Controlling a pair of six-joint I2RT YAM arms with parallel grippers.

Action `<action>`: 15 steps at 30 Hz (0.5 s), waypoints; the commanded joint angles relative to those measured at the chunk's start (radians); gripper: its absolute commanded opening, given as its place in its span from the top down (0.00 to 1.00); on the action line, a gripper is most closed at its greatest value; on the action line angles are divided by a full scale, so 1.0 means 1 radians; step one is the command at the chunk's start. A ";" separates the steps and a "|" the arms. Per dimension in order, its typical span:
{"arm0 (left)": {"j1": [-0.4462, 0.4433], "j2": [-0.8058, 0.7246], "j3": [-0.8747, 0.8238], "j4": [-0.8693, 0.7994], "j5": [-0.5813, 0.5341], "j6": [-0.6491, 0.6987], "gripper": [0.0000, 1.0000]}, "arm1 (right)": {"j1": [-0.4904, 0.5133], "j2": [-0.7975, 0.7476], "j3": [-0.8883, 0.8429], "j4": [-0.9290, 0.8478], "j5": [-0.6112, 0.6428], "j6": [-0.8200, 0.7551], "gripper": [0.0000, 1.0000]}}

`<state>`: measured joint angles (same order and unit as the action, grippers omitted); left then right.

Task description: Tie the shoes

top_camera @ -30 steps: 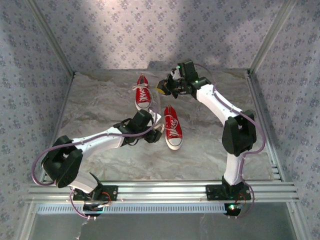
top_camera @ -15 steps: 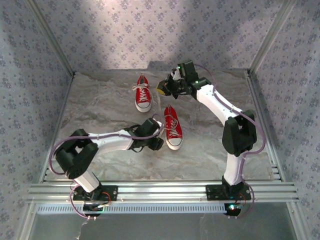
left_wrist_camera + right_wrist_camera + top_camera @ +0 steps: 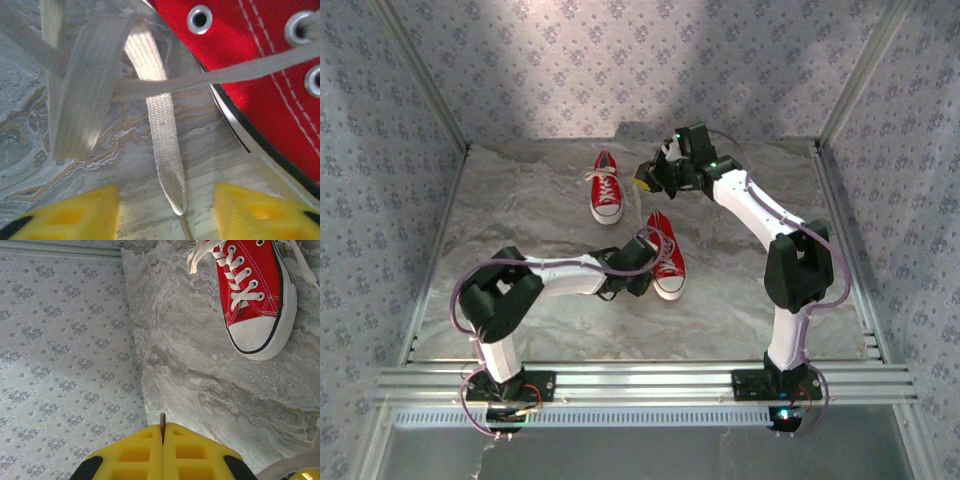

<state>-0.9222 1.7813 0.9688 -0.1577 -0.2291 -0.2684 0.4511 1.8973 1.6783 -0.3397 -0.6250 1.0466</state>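
Two red shoes with white laces lie on the marbled table: the far shoe [image 3: 606, 191] [image 3: 255, 290] and the near shoe [image 3: 666, 252] [image 3: 265, 75]. My left gripper [image 3: 638, 272] [image 3: 167, 202] is low at the near shoe's left side and open. Its yellow fingers [image 3: 75, 215] straddle a flat white lace end [image 3: 166, 150] lying on the table, without touching it. Another lace loop [image 3: 87, 95] crosses above. My right gripper [image 3: 655, 172] [image 3: 162, 429] hangs near the far shoe's toe, shut on a lace tip [image 3: 162, 419] that pokes out between its pads.
Patterned walls [image 3: 620, 60] close in the table on three sides, and the back wall is the one nearest to the right gripper [image 3: 65, 340]. An aluminium rail [image 3: 650, 382] runs along the near edge. Open marbled surface [image 3: 510, 215] lies to the left of the shoes.
My left arm has lowered its gripper towards the table, up against the near shoe. The right arm and both shoes have stayed put.
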 commanded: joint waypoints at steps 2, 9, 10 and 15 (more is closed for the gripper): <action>-0.012 0.036 0.012 -0.053 -0.062 0.008 0.70 | -0.010 -0.040 -0.010 -0.015 -0.009 -0.025 1.00; -0.018 -0.219 -0.105 -0.041 -0.043 -0.011 1.00 | -0.036 -0.059 0.006 -0.087 0.049 -0.113 1.00; -0.018 -0.294 -0.139 -0.024 -0.022 -0.011 1.00 | -0.043 -0.066 0.012 -0.109 0.070 -0.141 1.00; -0.014 -0.573 -0.248 -0.007 0.011 -0.014 1.00 | -0.075 -0.116 0.013 -0.186 0.179 -0.249 1.00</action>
<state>-0.9405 1.3094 0.7513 -0.1768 -0.2398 -0.2749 0.3954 1.8484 1.6722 -0.4538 -0.5255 0.8951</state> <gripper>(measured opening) 0.061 0.052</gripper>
